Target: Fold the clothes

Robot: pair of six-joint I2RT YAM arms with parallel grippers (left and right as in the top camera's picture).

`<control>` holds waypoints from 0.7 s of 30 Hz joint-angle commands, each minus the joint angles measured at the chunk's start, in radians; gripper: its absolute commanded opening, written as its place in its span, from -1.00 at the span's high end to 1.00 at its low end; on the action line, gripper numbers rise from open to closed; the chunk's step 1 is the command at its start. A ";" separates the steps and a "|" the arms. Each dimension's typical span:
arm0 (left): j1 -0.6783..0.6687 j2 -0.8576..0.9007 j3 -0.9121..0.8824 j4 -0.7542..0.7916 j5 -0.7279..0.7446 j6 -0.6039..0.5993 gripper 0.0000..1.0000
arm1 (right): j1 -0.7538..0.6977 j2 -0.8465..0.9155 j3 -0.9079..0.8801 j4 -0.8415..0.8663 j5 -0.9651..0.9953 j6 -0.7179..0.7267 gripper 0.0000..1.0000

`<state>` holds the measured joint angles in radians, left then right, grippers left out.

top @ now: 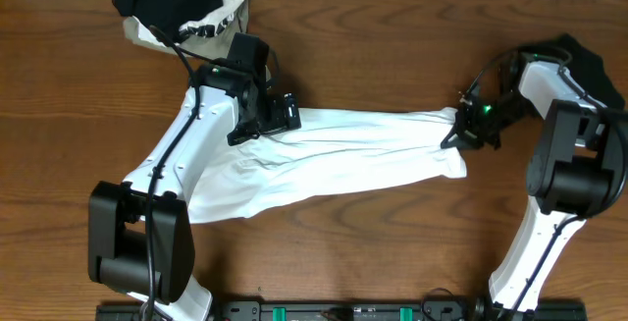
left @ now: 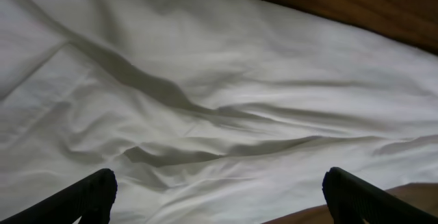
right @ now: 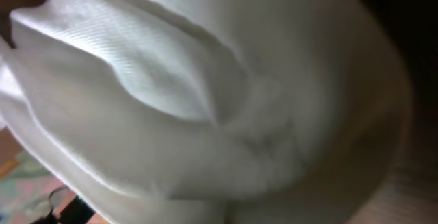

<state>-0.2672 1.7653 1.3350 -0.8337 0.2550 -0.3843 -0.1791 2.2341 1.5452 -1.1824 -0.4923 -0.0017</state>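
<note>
A brown wooden table with a plain grain fills nearly the whole overhead view. Of the room I see only a pale strip past the table's far edge, and a dark rail along its near edge, where my two bases stand.

The white T-shirt lies across the middle of the table. Its long axis runs from the table's left side to its right. It spreads broad and wrinkled toward the left and narrows to a gathered bunch at the right. A heap of clothes, black on top with white black-printed cloth under it, sits at the table's far left corner. A black garment lies at the table's far right edge, behind my right arm.

My left arm reaches up from the table's near left, elbow bent. My left gripper hangs over the shirt's far left part, jaws spread wide and holding nothing. My right arm bends in from the table's right side. My right gripper is clenched on the shirt's bunched right end, and white cloth crowds that wrist's view.
</note>
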 commanded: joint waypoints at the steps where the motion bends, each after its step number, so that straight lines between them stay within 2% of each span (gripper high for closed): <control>1: 0.004 -0.005 -0.002 -0.003 -0.013 0.029 -0.96 | -0.014 0.039 0.076 -0.011 0.150 0.066 0.97; 7: 0.004 -0.005 -0.002 -0.004 -0.013 0.030 -0.96 | -0.026 0.030 0.230 -0.150 0.425 0.158 0.98; 12: 0.004 -0.005 -0.002 0.001 -0.013 0.029 -0.96 | -0.018 0.019 0.336 -0.241 0.544 0.211 0.97; 21: 0.004 -0.005 -0.002 0.000 -0.013 0.029 -0.96 | 0.082 -0.041 0.373 -0.288 0.743 0.339 0.98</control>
<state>-0.2672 1.7653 1.3350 -0.8307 0.2550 -0.3653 -0.1528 2.2490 1.8977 -1.4609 0.1341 0.2653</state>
